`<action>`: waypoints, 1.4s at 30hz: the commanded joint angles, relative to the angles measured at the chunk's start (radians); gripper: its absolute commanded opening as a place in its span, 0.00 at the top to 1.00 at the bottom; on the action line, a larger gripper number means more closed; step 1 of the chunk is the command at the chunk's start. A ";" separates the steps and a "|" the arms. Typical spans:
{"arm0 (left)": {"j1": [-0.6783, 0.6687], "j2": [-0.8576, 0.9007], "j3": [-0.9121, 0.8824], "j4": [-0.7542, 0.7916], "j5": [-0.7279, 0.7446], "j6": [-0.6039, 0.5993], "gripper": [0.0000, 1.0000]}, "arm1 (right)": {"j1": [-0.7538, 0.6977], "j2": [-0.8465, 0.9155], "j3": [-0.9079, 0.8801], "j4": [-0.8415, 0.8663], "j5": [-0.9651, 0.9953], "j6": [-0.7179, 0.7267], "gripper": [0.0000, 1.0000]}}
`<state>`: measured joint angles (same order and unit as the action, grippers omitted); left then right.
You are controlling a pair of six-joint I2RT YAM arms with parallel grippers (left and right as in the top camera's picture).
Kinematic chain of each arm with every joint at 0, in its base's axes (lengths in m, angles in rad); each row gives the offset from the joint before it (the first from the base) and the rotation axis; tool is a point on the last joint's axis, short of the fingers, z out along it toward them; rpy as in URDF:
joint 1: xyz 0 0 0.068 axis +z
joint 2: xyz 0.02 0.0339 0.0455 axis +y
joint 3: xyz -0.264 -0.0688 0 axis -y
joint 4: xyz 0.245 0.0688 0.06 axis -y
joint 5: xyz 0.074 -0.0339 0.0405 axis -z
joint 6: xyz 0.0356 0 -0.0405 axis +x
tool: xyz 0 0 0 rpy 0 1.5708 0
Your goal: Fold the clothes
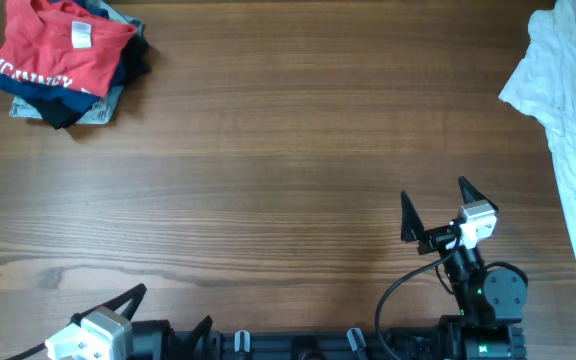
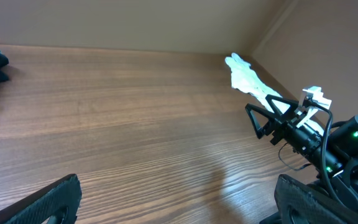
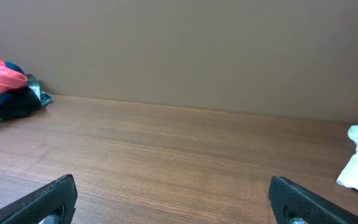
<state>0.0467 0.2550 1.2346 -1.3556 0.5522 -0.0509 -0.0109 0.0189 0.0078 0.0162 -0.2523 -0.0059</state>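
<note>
The clothes lie in two places. A folded red T-shirt point(image 1: 63, 45) with white lettering and a white neck label tops a small pile of dark and blue garments point(image 1: 68, 105) at the far left corner. A long white garment point(image 1: 568, 120) lies crumpled along the right edge. My left gripper point(image 1: 168, 310) sits at the near edge, open and holding nothing. My right gripper point(image 1: 435, 195) stands open near the front right, well short of the white garment. The left wrist view shows my left gripper point(image 2: 179, 205) over bare wood. In the right wrist view my right gripper point(image 3: 173, 202) is the same.
The brown wooden table point(image 1: 268, 170) spreads between the pile and the white garment. A plain wall point(image 3: 179, 50) rises behind the table's far edge. The right arm point(image 2: 303, 134) and its cable show at the right of the left wrist view.
</note>
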 commanded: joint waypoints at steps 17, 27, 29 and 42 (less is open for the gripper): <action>-0.089 -0.215 -0.772 0.833 -0.213 -0.235 0.00 | 0.004 -0.015 -0.003 0.004 0.013 -0.014 0.00; -0.135 -0.252 -1.104 1.199 -0.542 -0.503 0.00 | 0.004 -0.015 -0.003 0.004 0.013 -0.014 0.00; -0.135 -0.252 -1.139 1.256 -0.541 -0.436 0.00 | 0.004 -0.015 -0.003 0.004 0.013 -0.014 0.00; -0.121 -0.252 -1.229 1.285 -0.481 -0.195 0.00 | 0.004 -0.015 -0.003 0.004 0.013 -0.013 0.00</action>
<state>-0.0818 0.0135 0.0139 -0.0723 0.0578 -0.3233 -0.0109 0.0147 0.0078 0.0158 -0.2489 -0.0059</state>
